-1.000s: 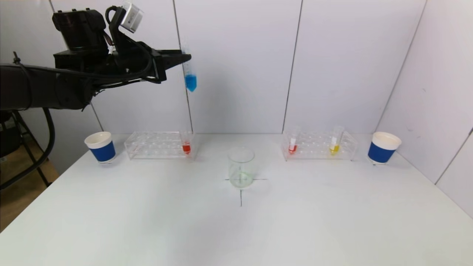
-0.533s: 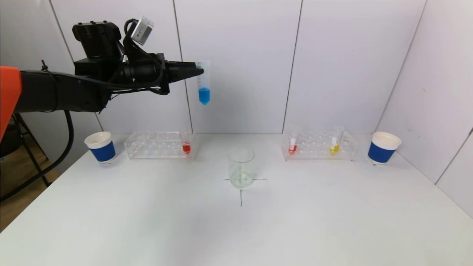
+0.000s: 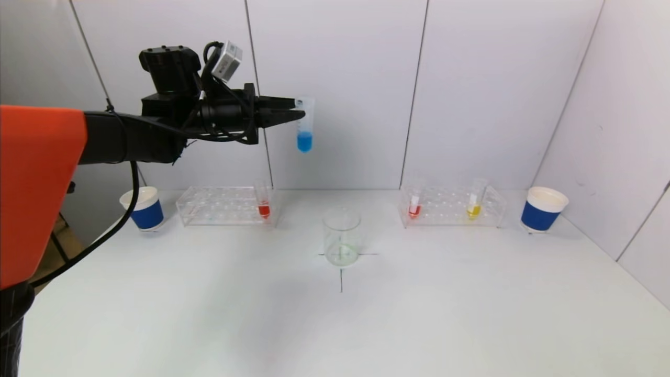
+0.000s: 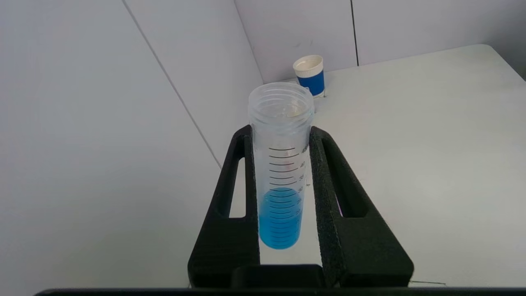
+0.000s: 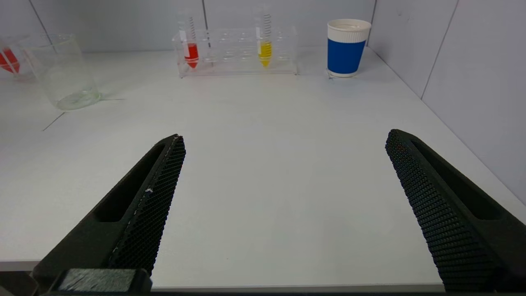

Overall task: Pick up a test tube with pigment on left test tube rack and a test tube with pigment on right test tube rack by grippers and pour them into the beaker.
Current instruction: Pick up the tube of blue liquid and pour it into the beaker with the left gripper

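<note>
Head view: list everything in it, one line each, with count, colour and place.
Blue tube: 1, blue liquid, held upright above the table.
Left rack: 1, clear, back left, holding one red tube.
Right rack: 1, clear, back right, holding a red-filled tube and a yellow tube.
Beaker: 1, clear, centre, on a cross mark.
Cups: 2, blue and white, outer ends of the racks.
Table: 1, white.
Left gripper: shut on the blue tube.
Right gripper: open, out of this view.
</note>
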Controlling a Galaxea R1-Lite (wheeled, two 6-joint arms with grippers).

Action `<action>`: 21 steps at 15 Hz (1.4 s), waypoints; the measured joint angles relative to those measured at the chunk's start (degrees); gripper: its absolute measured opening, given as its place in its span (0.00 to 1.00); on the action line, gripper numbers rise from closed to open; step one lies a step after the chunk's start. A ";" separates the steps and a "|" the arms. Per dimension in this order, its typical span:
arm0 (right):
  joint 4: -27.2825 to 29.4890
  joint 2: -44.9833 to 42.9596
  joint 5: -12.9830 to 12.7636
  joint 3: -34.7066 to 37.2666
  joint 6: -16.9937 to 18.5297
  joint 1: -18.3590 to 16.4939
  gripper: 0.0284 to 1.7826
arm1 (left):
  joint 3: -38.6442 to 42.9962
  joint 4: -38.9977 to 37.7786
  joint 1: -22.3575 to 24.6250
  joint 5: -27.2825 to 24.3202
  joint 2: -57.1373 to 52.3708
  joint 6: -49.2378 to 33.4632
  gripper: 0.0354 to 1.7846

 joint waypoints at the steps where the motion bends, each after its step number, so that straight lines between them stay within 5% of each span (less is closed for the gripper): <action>1: 0.00 0.00 0.02 0.00 0.00 0.00 0.99 | 0.11 0.13 -0.41 0.00 0.59 2.95 0.22; 7: -0.02 0.00 0.00 0.00 0.00 0.00 0.99 | 4.30 -0.35 -1.93 2.78 3.80 21.44 0.22; 11: 0.00 0.00 0.02 0.00 0.00 0.00 0.99 | 4.22 -7.45 -2.54 3.12 7.19 22.99 0.22; 21: 0.00 0.00 0.00 0.00 0.00 0.00 0.99 | -1.44 -7.95 -3.06 3.23 13.09 36.67 0.22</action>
